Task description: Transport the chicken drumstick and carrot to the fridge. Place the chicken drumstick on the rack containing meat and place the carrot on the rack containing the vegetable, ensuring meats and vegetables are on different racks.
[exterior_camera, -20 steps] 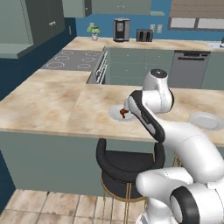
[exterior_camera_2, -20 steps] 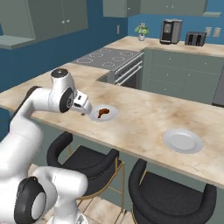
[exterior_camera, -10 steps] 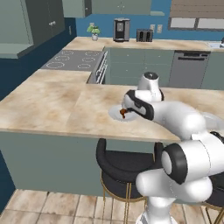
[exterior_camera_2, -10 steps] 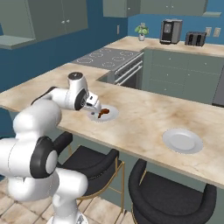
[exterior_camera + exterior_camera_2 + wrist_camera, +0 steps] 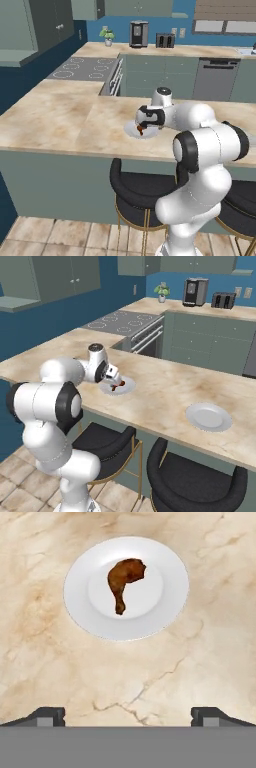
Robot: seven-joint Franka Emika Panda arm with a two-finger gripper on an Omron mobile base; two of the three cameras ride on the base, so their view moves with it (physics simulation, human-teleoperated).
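Hand view looks straight down on beige marbled counter [image 5: 60,662]. Counter also spans left base view [image 5: 60,120] and right base view [image 5: 165,386], with dark stools [image 5: 137,192] tucked below and a stovetop [image 5: 80,70] further back. White plate [image 5: 80,607] lies flat on the stone; seen too under the hand at [image 5: 131,131] and [image 5: 127,387]. A second, bare plate [image 5: 209,417] well apart to the right. Chicken drumstick [image 5: 125,582] rests on the first plate's middle, thick end up-right, thin end down. Gripper [image 5: 128,714] hovers above, fingertips [image 5: 47,714] spread wide, grasping nothing.
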